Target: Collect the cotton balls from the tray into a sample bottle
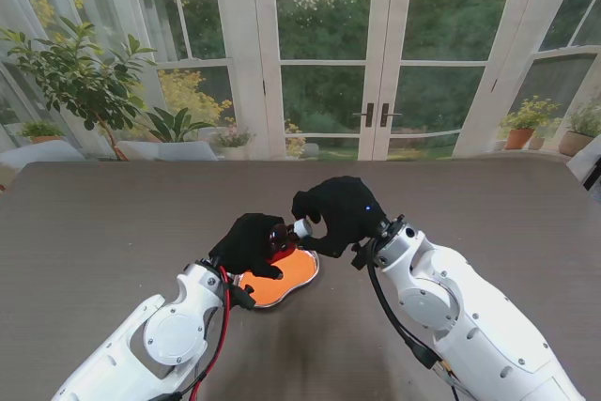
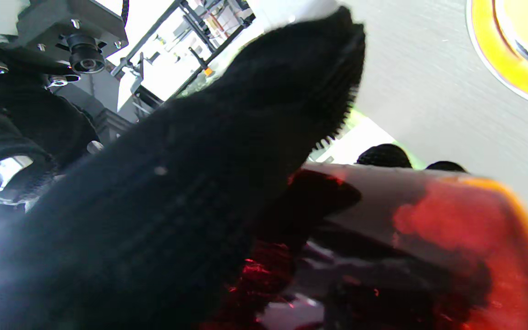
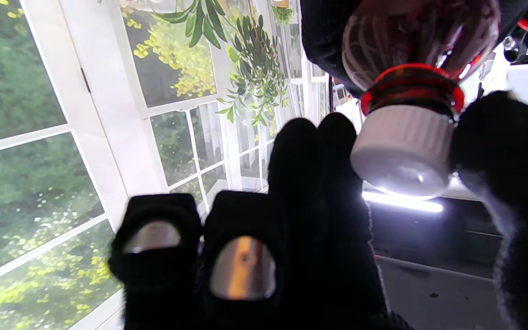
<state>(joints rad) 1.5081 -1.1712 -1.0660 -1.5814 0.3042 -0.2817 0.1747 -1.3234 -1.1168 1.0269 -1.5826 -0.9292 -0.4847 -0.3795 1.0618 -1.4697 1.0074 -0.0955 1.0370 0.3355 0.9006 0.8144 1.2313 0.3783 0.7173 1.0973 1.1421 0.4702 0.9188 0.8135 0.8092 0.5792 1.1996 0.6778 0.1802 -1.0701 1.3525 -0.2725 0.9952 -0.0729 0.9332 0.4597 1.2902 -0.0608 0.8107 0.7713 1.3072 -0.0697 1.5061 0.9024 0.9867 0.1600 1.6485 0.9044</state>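
Note:
My left hand (image 1: 252,244) in a black glove is shut on a dark red sample bottle (image 1: 280,238), holding it above the orange tray (image 1: 293,275) near the table's middle. The bottle's body (image 2: 429,238) fills the left wrist view behind a gloved finger (image 2: 209,183). My right hand (image 1: 340,213) pinches the bottle's white ribbed cap (image 1: 301,228). In the right wrist view the cap (image 3: 401,146) sits on the bottle's red neck (image 3: 413,82) between thumb and fingers (image 3: 310,183). No cotton balls can be made out on the tray.
The brown table (image 1: 113,223) stretches on all sides of the tray. Glass doors and potted plants (image 1: 80,82) stand beyond its far edge. Part of the tray's orange rim (image 2: 511,68) shows in the left wrist view.

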